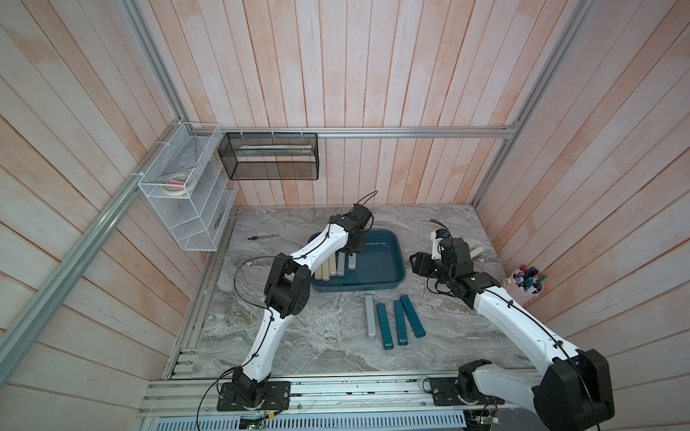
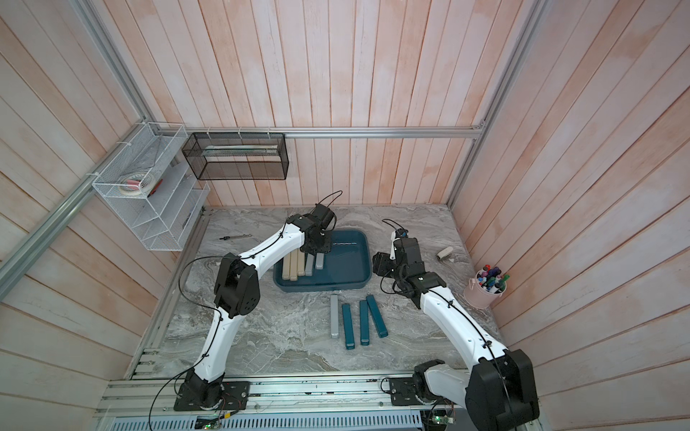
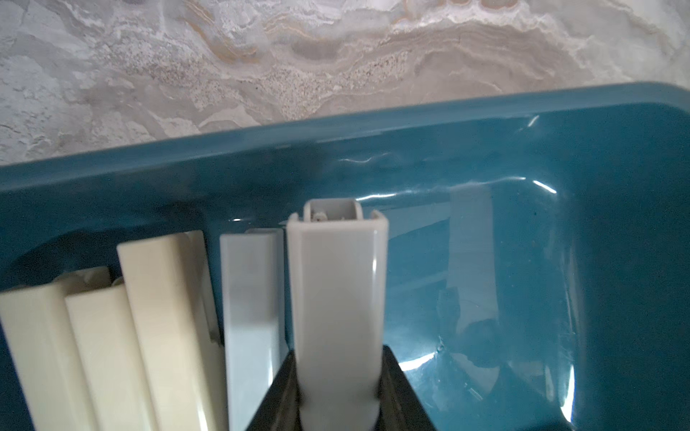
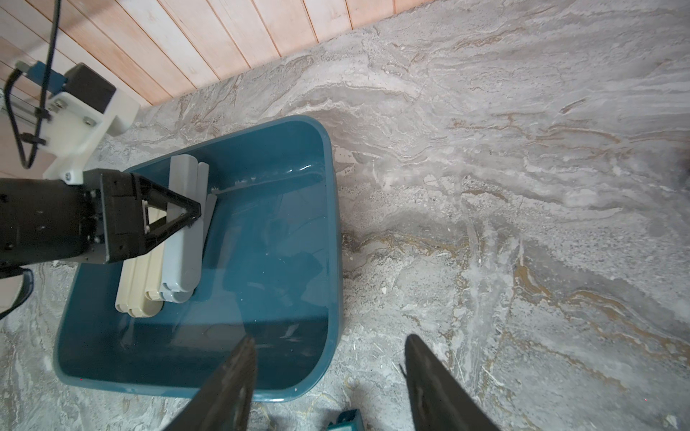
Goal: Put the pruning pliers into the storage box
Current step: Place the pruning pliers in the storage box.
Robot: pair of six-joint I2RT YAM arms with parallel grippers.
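1. Your left fingers press against both sides of the held grey bar, so your left gripper is clamped on it. The bar runs straight out from between the tips.
2. That bar is inside the storage box, toward the box's 9 o'clock side in both top views. You cannot tell whether its underside touches the box floor.
3. Just beside it at 9 o'clock lies the second grey bar. Further toward 9 o'clock, the three beige bars lie packed side by side, also in the box.
4. Your right fingers are spread apart with nothing between them. Your right gripper hovers just beside the box's 3 o'clock rim, with one finger over a corner of the box and the other over the table.
5. At 6 o'clock of the box, four bars lie on the table, well apart from both grippers. They are the third grey bar and the three teal bars.
6. These four lie in a row, each running roughly from 12 to 6 o'clock, with the grey one at the row's 9 o'clock end. The teal one at the 3 o'clock end has its far end leaning slightly toward 11 o'clock.
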